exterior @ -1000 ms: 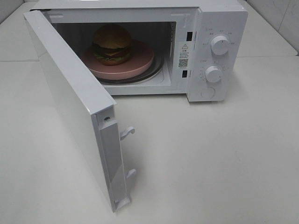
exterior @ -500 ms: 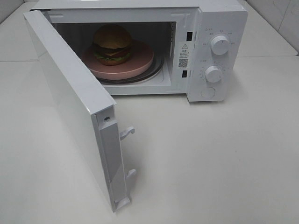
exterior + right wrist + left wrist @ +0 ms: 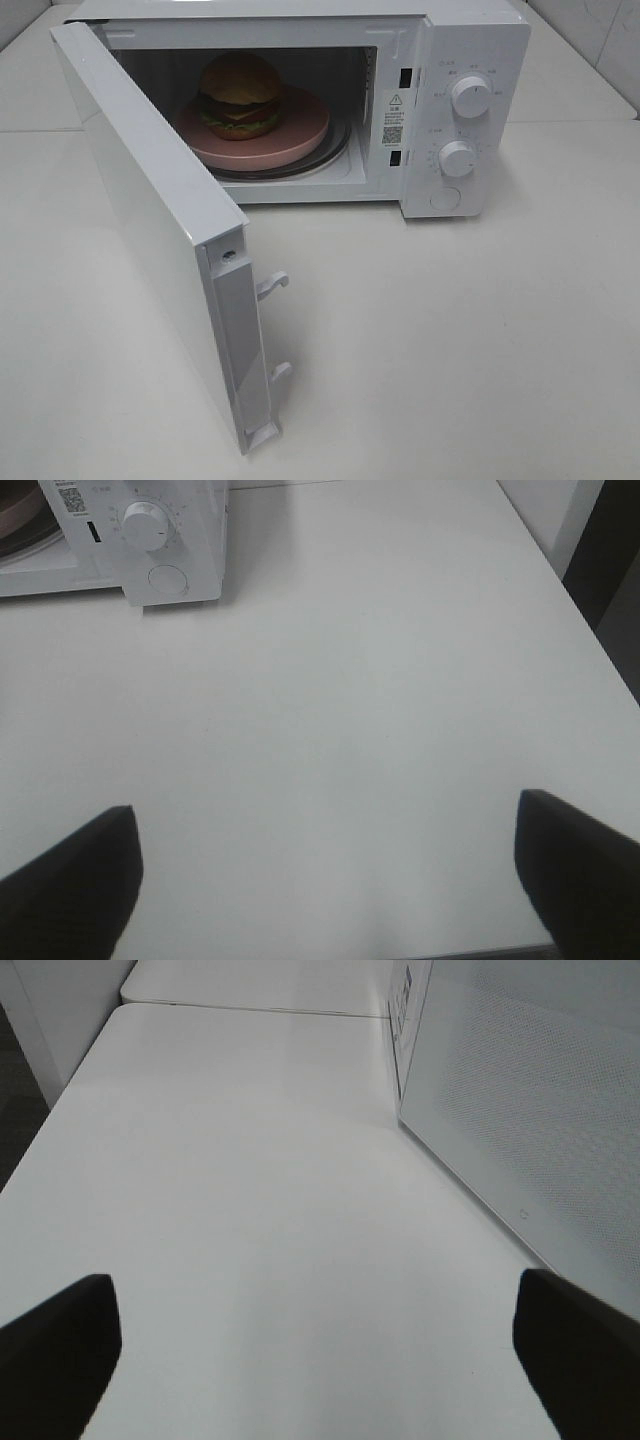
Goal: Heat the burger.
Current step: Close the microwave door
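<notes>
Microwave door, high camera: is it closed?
No, the microwave door stands swung wide open, with the burger on its pink plate exposed inside.

the left gripper [image 3: 318, 1360] shows only as two matte black fingers [image 3: 55, 1355], blunt wedge shapes with slanted inner edges and softly rounded corners. the right gripper [image 3: 325, 880] has the same pair of plain black fingers [image 3: 70, 875], their surfaces too dark and blurred to make out any finer detail.
</notes>
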### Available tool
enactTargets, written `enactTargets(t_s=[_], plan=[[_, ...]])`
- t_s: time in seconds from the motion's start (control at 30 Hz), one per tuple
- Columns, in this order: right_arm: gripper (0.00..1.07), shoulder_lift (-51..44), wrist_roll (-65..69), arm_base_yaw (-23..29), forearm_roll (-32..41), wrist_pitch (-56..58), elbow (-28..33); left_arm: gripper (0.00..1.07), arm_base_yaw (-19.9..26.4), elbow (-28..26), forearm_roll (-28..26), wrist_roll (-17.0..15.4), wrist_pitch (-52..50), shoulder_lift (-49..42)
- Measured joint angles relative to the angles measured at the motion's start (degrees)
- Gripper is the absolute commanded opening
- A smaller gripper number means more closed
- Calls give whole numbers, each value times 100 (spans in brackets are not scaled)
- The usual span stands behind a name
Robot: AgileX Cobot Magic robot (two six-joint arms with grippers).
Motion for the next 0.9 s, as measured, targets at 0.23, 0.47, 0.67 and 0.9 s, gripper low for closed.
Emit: enactTargets(t_s=[0.23,0.47,0.67,0.9], plan=[[98,0,0,0,0,0,0,102,0,0,0,0,0,0],[98,0,0,0,0,0,0,102,0,0,0,0,0,0],[98,0,0,0,0,0,0,102,0,0,0,0,0,0],[97,0,0,0,0,0,0,102,0,0,0,0,0,0]])
